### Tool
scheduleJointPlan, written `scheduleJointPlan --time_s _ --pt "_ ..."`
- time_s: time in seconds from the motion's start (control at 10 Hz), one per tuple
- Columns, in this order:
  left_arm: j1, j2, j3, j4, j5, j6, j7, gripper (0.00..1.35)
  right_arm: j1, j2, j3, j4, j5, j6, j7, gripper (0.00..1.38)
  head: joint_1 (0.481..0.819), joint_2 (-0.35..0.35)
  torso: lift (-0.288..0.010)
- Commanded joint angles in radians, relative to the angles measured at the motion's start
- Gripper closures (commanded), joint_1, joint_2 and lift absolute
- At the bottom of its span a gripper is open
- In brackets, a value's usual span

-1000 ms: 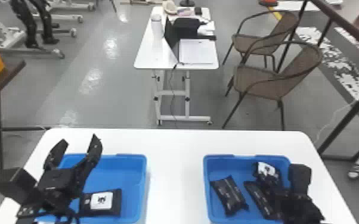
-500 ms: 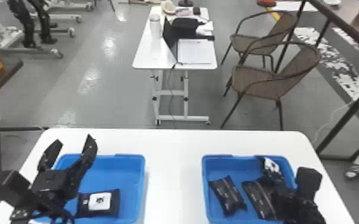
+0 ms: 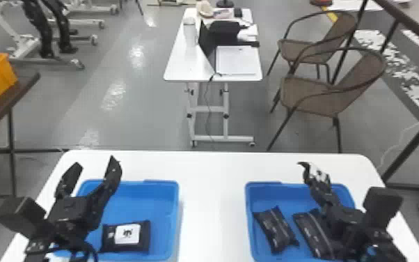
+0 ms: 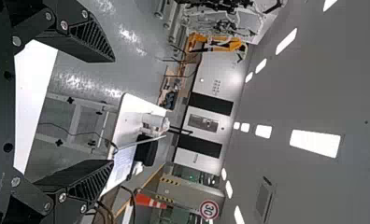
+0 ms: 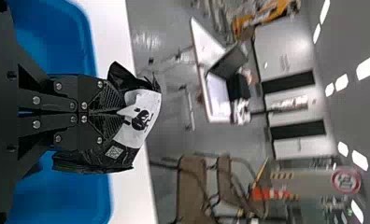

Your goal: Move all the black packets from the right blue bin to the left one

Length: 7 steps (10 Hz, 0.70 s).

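As I count them from where I stand:

Left end effector (image 3: 95, 165), one: released, its two fingers spread wide apart, above the left part of the left bin (image 3: 142, 200).

Right end effector (image 3: 318, 190), one: grasping a labelled packet (image 3: 319, 173), fingers closed together on it, above the right bin (image 3: 264, 197).

Labelled packet, one: black, with a white label bearing a dark figure; crumpled, and sticking out past the fingertips (image 5: 110, 100) of the right end effector (image 5: 120, 112).

Packets in the right bin, two: both black and lying loose. The near packet (image 3: 312, 231) is just beside and below the right end effector, partly covered by its arm; the left packet (image 3: 275, 226) lies farther to that end effector's left.

Packet in the left bin, one: the placed packet (image 3: 127, 235), black, white label up, lying flat to the right of the left end effector and closer to the robot than its fingertips.

Table (image 3: 212, 209), one: white, carrying both bins, its bare middle between the two end effectors.

Beyond both end effectors: a desk (image 3: 181, 66) and two brown chairs (image 3: 309, 99).
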Motion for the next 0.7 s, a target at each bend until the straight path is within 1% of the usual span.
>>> scheduleJointPlan --time_s 0.0,0.1,0.2,0.3,0.4,0.5,0.6 --pt "-0.016 -0.003 -0.002 -0.004 0.052 0.082 -0.019 0.27 -0.075 -0.048 0.061 -0.082 0.052 0.077 0.102 1.27 0.695 0.065 0.000" --pt "-0.042 -0.003 -0.005 -0.005 0.101 0.163 -0.050 0.27 -0.147 -0.062 0.112 -0.077 0.059 0.095 0.168 1.27 0.695 0.103 0.000" --pt "-0.065 0.000 -0.010 -0.013 0.168 0.252 -0.065 0.27 -0.212 -0.063 0.159 -0.056 0.066 0.107 0.220 1.27 0.695 0.131 0.000" --pt "-0.094 0.028 -0.008 -0.016 0.237 0.340 -0.082 0.27 -0.275 -0.066 0.211 -0.025 0.068 0.119 0.262 1.27 0.695 0.151 0.000" --pt "-0.130 0.049 0.004 -0.016 0.300 0.443 -0.113 0.27 -0.347 -0.076 0.285 0.027 0.051 0.138 0.288 1.27 0.695 0.161 0.000" --pt "-0.160 0.058 0.019 -0.016 0.323 0.522 -0.143 0.27 -0.411 -0.086 0.378 0.088 0.014 0.142 0.305 1.27 0.695 0.181 0.000" --pt "-0.174 0.052 0.024 -0.014 0.339 0.545 -0.154 0.27 -0.467 -0.096 0.474 0.142 -0.018 0.147 0.311 1.27 0.695 0.207 0.000"
